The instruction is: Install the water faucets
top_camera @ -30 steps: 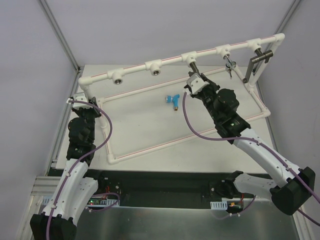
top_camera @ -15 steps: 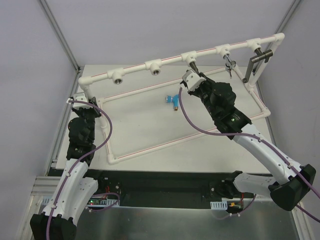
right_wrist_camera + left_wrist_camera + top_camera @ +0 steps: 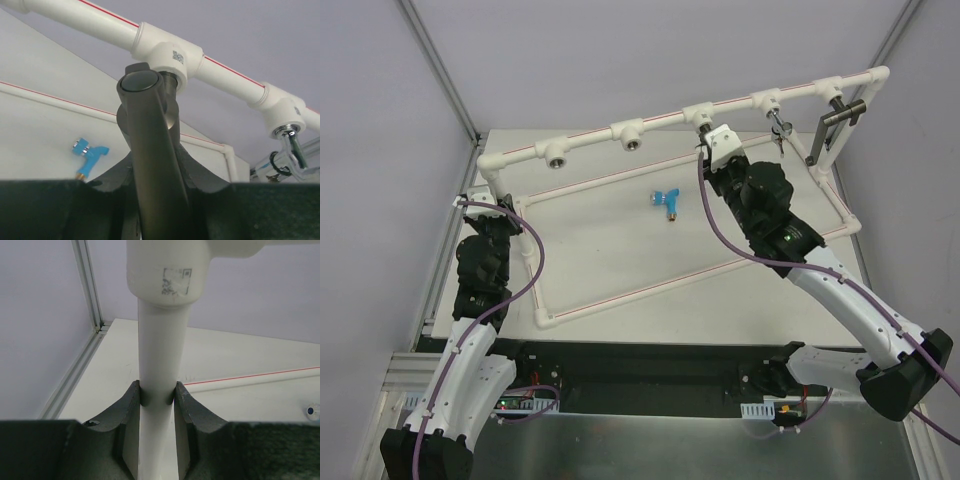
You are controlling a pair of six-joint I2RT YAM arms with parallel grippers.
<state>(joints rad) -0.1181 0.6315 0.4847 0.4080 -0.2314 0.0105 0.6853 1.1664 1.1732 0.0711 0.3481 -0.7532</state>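
- The right gripper (image 3: 157, 170) was pressed together on the dark grey faucet (image 3: 147, 125), which filled the middle of the wrist view and stood between the two fingers.
- The faucet's upper end met the mouth of a tee socket (image 3: 170, 52) on the top rail of the white pipe frame (image 3: 590, 140), right of centre in the overhead view.
- The blue-handled faucet (image 3: 666, 200) lay loose on the table (image 3: 600, 230) inside the frame, near the centre of the overhead view and well apart from both grippers.
- The left gripper (image 3: 157, 392) pinched the frame's upright post (image 3: 162, 340) at the left corner, one finger on each side of the pipe, below an elbow fitting (image 3: 165, 270).
- At the upper right, a chrome tap (image 3: 778, 127) and a dark lever fitting (image 3: 835, 118) hung from two further sockets on the rail.
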